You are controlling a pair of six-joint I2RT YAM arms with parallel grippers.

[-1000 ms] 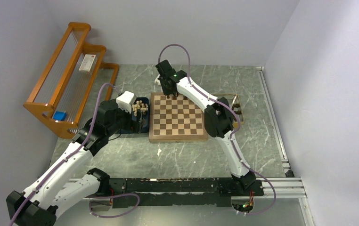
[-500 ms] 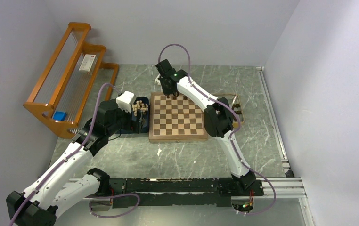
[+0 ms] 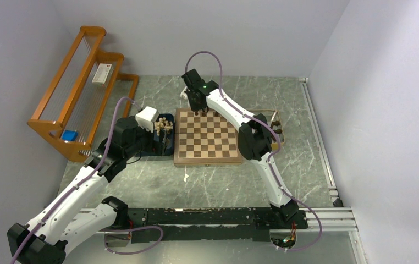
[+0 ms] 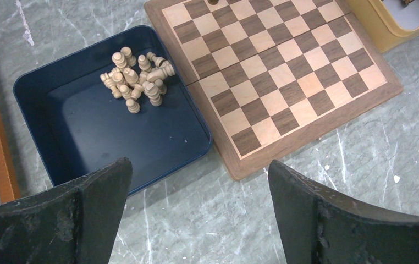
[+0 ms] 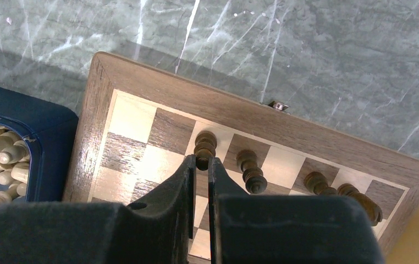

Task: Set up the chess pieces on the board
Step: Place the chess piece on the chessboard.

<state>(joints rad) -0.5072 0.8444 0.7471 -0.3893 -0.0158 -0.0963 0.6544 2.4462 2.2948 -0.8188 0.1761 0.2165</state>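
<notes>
The dark chess piece (image 5: 205, 144) is pinched between the right fingers (image 5: 180, 187); we should set it upright, centred on its square. The left fingers (image 4: 97, 198) are spread.

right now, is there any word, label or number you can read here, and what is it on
No text here is readable.
White box on the orange rack: a reddish printed mark, too small to read.
Board: no letters or numbers along its rim.

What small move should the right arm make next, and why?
Probably open the right gripper: it pinches a dark chess piece that looks seated on a back-row square of the chessboard, beside other dark pieces already placed.
</notes>
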